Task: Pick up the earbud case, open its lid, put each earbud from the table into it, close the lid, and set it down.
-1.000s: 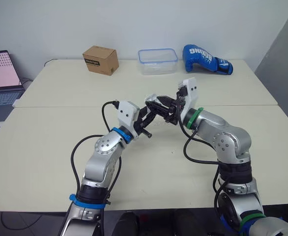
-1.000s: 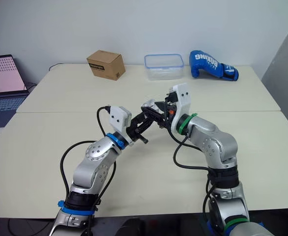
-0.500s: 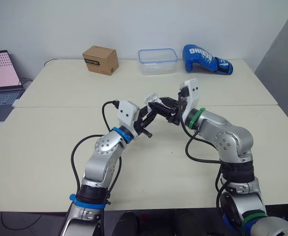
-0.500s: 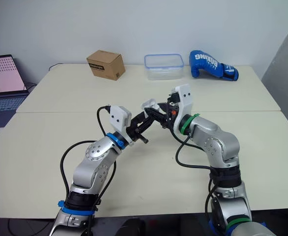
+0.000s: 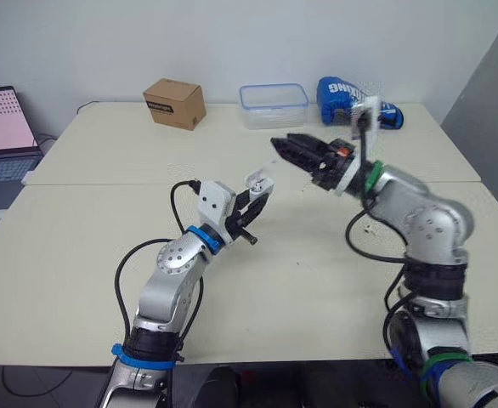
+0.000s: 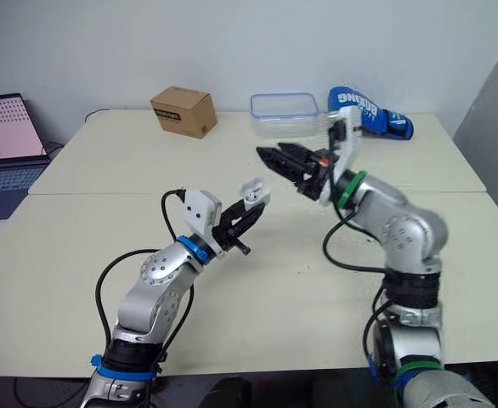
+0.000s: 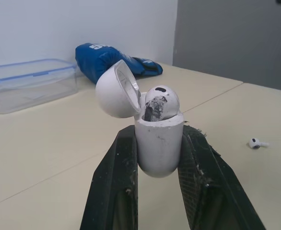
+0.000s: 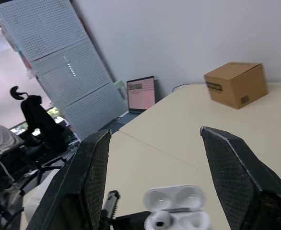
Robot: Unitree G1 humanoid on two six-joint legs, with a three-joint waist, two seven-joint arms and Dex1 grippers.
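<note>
My left gripper [image 5: 255, 198] is shut on the white earbud case [image 5: 256, 184], holding it above the table's middle. The case's lid [image 7: 114, 89] stands open, and one earbud [image 7: 160, 100] sits in the case [image 7: 158, 143]. My right gripper [image 5: 283, 145] hangs open and empty in the air, up and to the right of the case, apart from it. Its fingers [image 8: 92, 177] are spread wide, with the open case [image 8: 176, 215] below them. A second earbud [image 7: 254, 143] lies on the table to the right.
At the table's far edge stand a cardboard box [image 5: 174, 103], a clear plastic container [image 5: 273, 105] and a blue boxing glove [image 5: 347, 95]. A laptop [image 5: 2, 119] sits off to the far left. A seam [image 5: 104, 184] runs between two joined tables.
My right gripper has drawn back from the case, up and to the right, and is now open. The left gripper still holds the open case, slightly lower.
</note>
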